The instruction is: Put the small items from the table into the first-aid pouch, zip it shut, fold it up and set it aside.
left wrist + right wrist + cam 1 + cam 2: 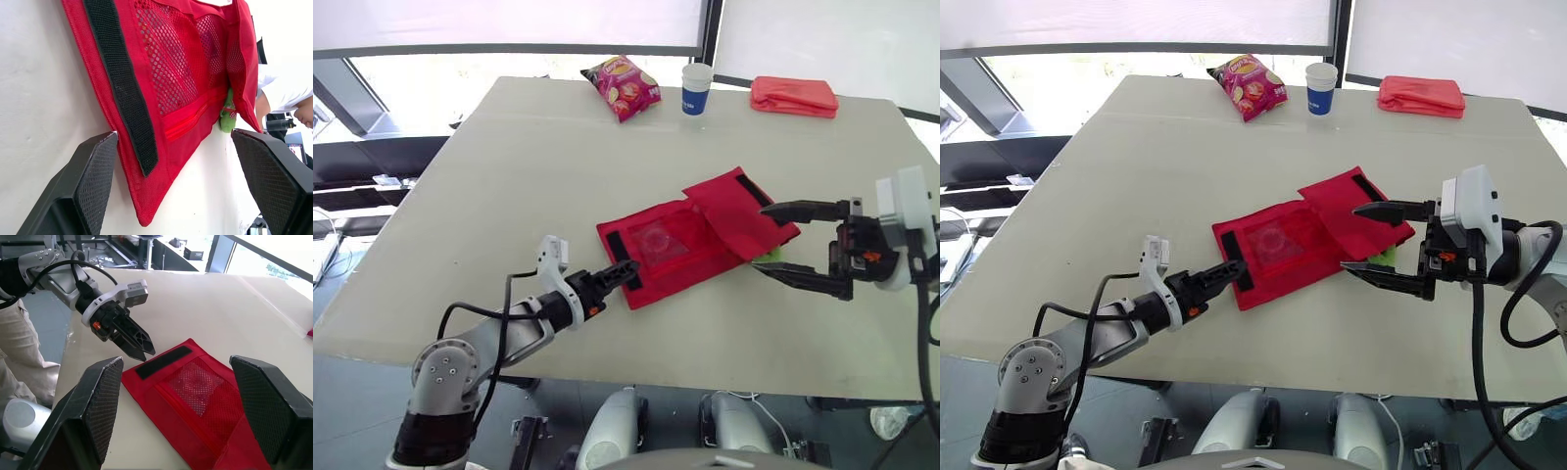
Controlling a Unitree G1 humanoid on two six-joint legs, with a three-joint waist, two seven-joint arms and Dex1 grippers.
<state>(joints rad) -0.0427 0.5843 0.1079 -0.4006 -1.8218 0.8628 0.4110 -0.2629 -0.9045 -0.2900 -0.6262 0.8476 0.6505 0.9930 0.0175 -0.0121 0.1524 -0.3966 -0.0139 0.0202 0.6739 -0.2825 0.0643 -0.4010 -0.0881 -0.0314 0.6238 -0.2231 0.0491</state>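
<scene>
The red first-aid pouch (pixel 690 240) lies spread on the middle of the table, its right flap folded over. It has a black Velcro strip (pixel 122 83) at its left end and a zipped mesh pocket (pixel 186 63). A small green item (pixel 768 257) peeks out from under the folded flap's near edge. My left gripper (pixel 626 275) is open above the pouch's left end. My right gripper (pixel 762 238) stands part open at the pouch's right end, its fingertips on either side of the flap's corner and the green item.
At the table's far edge sit a crisp packet (pixel 622 86), a blue and white paper cup (pixel 696 88) and a folded red pouch (pixel 794 95). A person in a white top (pixel 288 93) is beyond the table's right side. The table's near edge (pixel 607 364) runs close below both grippers.
</scene>
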